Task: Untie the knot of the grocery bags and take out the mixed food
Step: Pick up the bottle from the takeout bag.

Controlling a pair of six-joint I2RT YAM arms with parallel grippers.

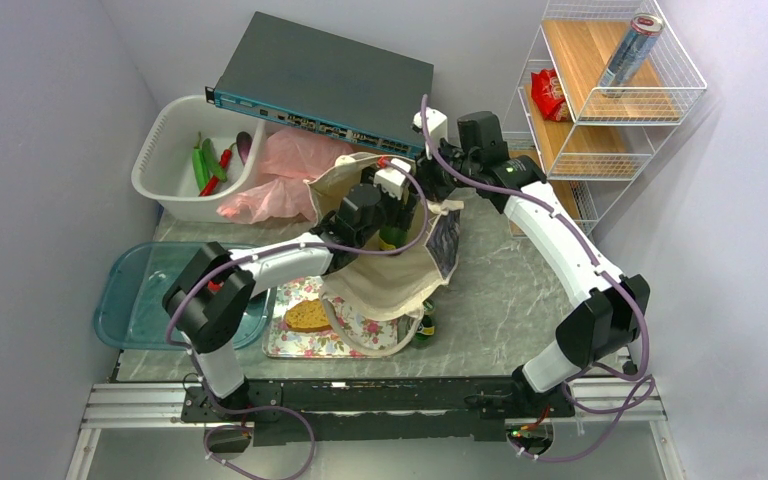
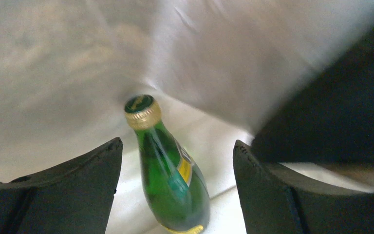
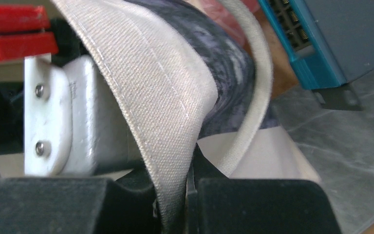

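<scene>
The beige canvas tote [image 1: 390, 280] hangs open at the table's middle, its dark panel [image 1: 446, 243] facing right. My right gripper [image 1: 432, 192] is shut on the tote's rim band [image 3: 175, 146] and holds it up. My left gripper [image 1: 378, 222] is inside the tote's mouth, open [image 2: 177, 144], its fingers on either side of a green glass bottle [image 2: 173, 175] without touching it. A second green bottle [image 1: 426, 326] lies under the tote's front edge. The pink plastic bag [image 1: 280, 175] lies slack behind the tote. Its knot is out of view.
A white basket [image 1: 160, 165] at the back left holds green and red peppers [image 1: 206, 165] and an eggplant [image 1: 244, 146]. A bread slice [image 1: 308, 316] lies on a floral tray [image 1: 290, 345]. A teal basin [image 1: 130, 300], a network switch [image 1: 325, 75] and a wire shelf [image 1: 600, 130] stand around.
</scene>
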